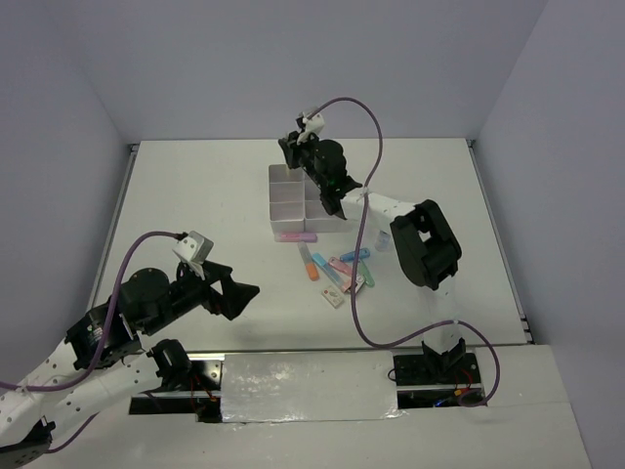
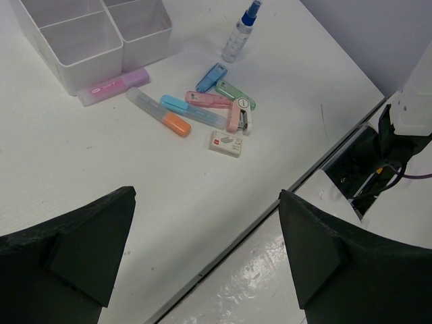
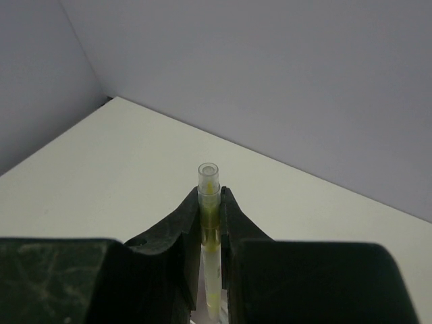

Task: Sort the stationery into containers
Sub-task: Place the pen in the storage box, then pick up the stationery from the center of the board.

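Observation:
The white six-compartment container stands mid-table and also shows in the left wrist view. My right gripper hovers over the container's far side. It is shut on a thin yellow pen that stands upright between its fingers. Loose stationery lies in front of the container: a pink marker, an orange-capped marker, a blue marker, a pink stapler, a green piece, a small white box and a blue-capped clear bottle. My left gripper is open and empty, above the near-left table.
The table's front edge, with a shiny grey strip, runs under the left gripper. The right arm's base and cables sit at the near right. Grey walls close the table at the back and sides.

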Robot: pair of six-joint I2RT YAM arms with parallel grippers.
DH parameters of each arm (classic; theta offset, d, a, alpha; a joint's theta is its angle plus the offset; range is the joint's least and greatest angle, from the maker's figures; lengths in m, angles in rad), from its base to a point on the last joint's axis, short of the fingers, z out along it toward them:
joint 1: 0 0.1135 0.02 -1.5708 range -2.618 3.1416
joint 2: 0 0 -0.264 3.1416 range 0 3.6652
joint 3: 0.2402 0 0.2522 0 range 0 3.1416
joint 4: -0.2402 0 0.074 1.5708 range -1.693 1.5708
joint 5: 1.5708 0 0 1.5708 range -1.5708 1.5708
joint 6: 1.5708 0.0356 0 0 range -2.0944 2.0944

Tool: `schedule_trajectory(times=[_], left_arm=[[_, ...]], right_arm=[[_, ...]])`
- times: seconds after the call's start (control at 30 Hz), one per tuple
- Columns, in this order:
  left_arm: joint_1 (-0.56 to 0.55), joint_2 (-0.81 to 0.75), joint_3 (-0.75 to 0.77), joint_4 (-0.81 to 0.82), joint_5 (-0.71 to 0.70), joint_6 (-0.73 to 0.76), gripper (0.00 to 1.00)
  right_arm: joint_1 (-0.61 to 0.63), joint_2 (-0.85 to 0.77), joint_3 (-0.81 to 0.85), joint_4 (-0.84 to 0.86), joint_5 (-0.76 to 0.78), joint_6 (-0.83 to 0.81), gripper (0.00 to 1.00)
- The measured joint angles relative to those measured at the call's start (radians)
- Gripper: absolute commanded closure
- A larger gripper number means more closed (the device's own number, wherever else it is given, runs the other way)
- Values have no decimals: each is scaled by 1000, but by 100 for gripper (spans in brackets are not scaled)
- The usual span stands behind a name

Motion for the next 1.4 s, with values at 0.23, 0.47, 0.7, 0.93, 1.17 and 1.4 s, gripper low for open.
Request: schedule_trajectory(times=[0.23,0.47,0.7,0.93,1.17,1.4], left_arm=[[0,0,0,0,0,0,1],[13,0,0,-1,0,0,1],[16,-3,0,-1,0,0,1],[22,-32,0,-3,-9,-1,1],[59,-37,0,-51,-144,-39,1],[73,-22,0,-90,-222,-79,1]], right_arm=[[-9,0,-96,76,-7,34,69],[-9,-2,-173,99,-26,84,43],[-7,-95,-257,77,-35,108,14],[-2,-422,-196,-272,51,131,13],[-2,-706,-222,-764,290,228,13],[-47,-819,-400,-1067,417,300,13]])
